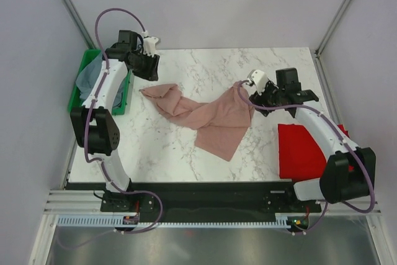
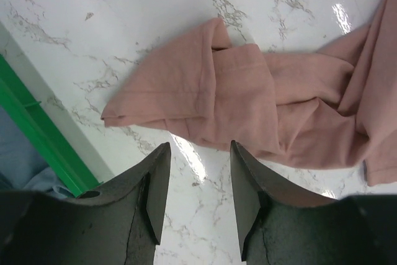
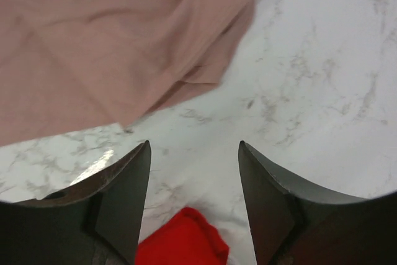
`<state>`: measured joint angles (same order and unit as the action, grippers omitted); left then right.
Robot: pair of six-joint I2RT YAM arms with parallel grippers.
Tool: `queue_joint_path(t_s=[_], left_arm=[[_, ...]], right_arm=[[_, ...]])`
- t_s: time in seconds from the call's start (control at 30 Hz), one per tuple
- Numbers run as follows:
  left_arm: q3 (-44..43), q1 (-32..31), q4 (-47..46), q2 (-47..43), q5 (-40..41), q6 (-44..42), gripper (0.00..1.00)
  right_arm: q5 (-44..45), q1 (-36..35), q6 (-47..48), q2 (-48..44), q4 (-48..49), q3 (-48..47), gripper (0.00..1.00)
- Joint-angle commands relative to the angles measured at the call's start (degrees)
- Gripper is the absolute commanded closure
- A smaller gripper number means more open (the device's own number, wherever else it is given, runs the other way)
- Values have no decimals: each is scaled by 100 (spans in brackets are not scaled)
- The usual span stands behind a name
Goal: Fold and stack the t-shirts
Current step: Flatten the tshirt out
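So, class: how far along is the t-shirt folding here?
Done: the red t-shirt lies folded at the right. In hand: nothing; left gripper and right gripper are open beside the rumpled pink t-shirt. Left: fold and stack it, plus the grey-blue t-shirt in the green bin.

White marble table (image 1: pixel 167 153) with a crumpled pink tee (image 1: pixel 211 119) at centre, a red tee (image 1: pixel 298 153) (folded) right, green bin (image 1: pixel 128 97) left

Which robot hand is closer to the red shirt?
Right. The right gripper hangs near the red shirt's far side; the left gripper is far across the table, beside the green bin.
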<state>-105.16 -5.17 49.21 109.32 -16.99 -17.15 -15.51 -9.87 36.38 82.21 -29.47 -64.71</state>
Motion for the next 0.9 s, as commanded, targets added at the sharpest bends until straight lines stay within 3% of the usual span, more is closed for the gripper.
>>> queue_joint_path(t_s=[0.0, 0.27, 0.87], left_arm=[[329, 7, -131, -464, -102, 81, 49], [356, -10, -17, -490, -375, 141, 50], [532, -37, 36, -526, -120, 18, 50]], right_arm=[[-865, -147, 449, -145, -620, 624, 36], [-858, -147, 88, 584, 29, 750, 36], [-1349, -138, 106, 2079, -295, -244, 40]])
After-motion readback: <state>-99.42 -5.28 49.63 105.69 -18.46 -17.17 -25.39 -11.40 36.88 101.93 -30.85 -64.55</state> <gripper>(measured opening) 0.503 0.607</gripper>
